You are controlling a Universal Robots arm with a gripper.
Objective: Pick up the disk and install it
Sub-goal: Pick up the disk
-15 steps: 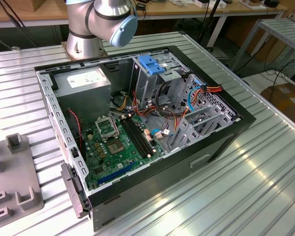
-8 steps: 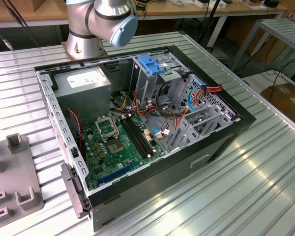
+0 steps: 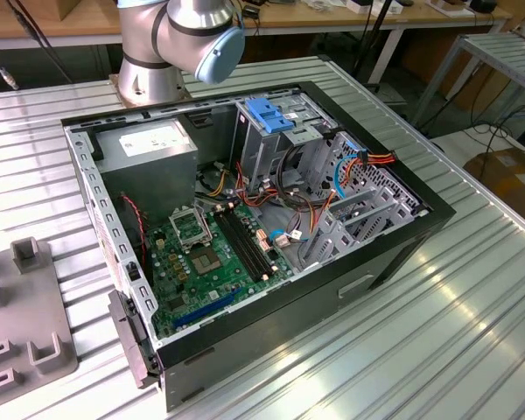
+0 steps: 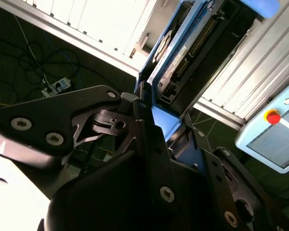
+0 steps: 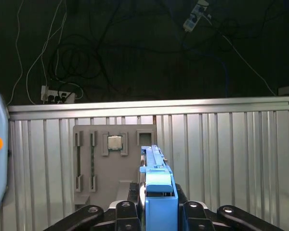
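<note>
In the first wrist view the disk [image 5: 156, 185] shows edge-on, its bright blue bracket standing between the black fingers of my gripper [image 5: 156, 208], which is shut on it. The second wrist view gives the disk [image 4: 183, 53] from the side: a flat drive in a blue frame with a row of connector pins, reaching away from the gripper [image 4: 156, 118] and held above the ribbed metal table [image 4: 111, 24]. In the exterior view the open computer case [image 3: 394, 236] lies on its side, with a metal drive cage [image 3: 276, 144] at its far end.
A blue plastic clip [image 3: 271, 114] sits on top of the drive cage. The grey power supply [image 3: 149, 144], green motherboard [image 3: 210, 254] and loose cables [image 3: 319, 197] fill the case. A grey parts fixture [image 5: 111, 163] lies on the table. A pendant with a red button [image 4: 273, 117] is nearby.
</note>
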